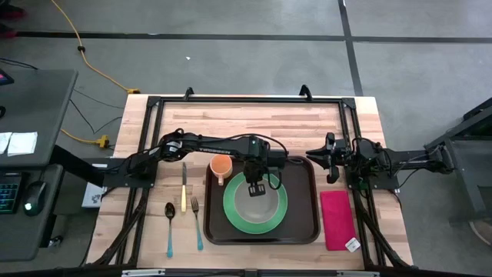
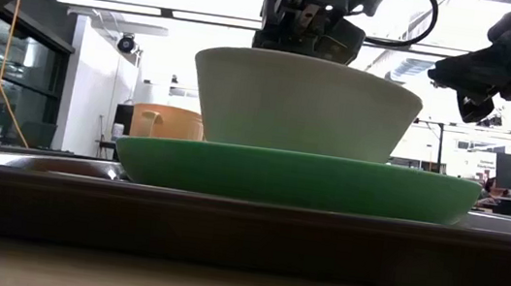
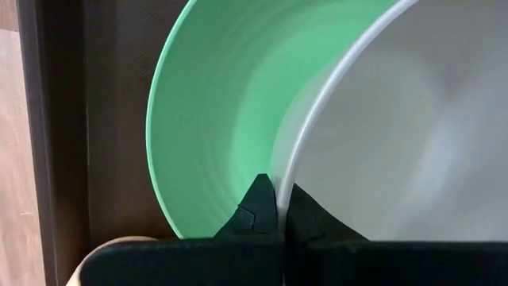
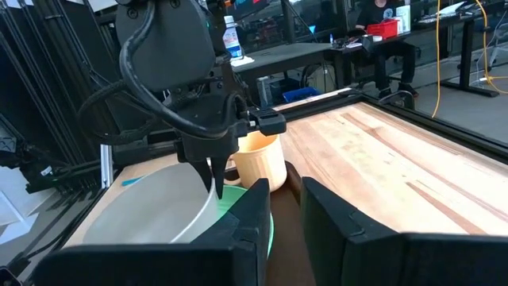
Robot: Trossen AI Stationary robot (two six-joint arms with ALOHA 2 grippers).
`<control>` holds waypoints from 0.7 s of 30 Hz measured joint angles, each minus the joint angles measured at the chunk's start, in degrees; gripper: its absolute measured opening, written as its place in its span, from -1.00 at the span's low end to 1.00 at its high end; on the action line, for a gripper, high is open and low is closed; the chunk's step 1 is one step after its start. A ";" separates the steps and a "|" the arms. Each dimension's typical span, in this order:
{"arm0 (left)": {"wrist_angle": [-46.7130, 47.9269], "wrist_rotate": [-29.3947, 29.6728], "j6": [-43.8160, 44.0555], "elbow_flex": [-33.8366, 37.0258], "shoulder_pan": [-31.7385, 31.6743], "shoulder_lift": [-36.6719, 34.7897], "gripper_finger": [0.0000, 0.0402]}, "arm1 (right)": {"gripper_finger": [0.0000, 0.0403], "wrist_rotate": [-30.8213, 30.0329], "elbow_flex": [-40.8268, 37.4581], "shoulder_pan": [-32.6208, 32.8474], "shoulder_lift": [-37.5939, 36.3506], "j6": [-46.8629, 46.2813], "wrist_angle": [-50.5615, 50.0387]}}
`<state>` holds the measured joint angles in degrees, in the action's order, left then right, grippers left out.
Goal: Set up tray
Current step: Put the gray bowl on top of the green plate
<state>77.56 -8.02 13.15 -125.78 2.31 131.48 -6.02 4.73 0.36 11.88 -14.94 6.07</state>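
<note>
Dark-brown rectangular plastic tray (image 1: 304, 231) carries round green plate (image 1: 233, 213) | your left hand (image 1: 256, 189) pinching white bowl (image 1: 257, 205) rim | right hand (image 1: 332, 161) hovering beside tray, fingers slightly parted

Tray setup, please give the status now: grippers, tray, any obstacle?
Left gripper shut on bowl rim, bowl on green plate. Right gripper idle above tray right edge, slightly open, empty. Nothing blocking.
</note>
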 joint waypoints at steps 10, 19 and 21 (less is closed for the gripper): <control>-2.00 -1.51 -0.02 0.00 0.00 0.00 -0.92 | -0.77 0.00 0.00 0.02 0.00 0.00 0.00; -3.06 -4.70 -1.32 -0.07 -0.02 2.56 -0.92 | -0.75 0.00 0.00 0.00 -0.01 0.00 -0.28; -2.19 -4.97 -1.50 -0.06 -0.02 2.62 -0.92 | -0.76 -0.02 0.00 0.02 0.06 0.00 -0.34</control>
<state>75.36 -12.99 11.64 -125.84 2.28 134.10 -6.04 4.73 0.38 11.94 -14.94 5.72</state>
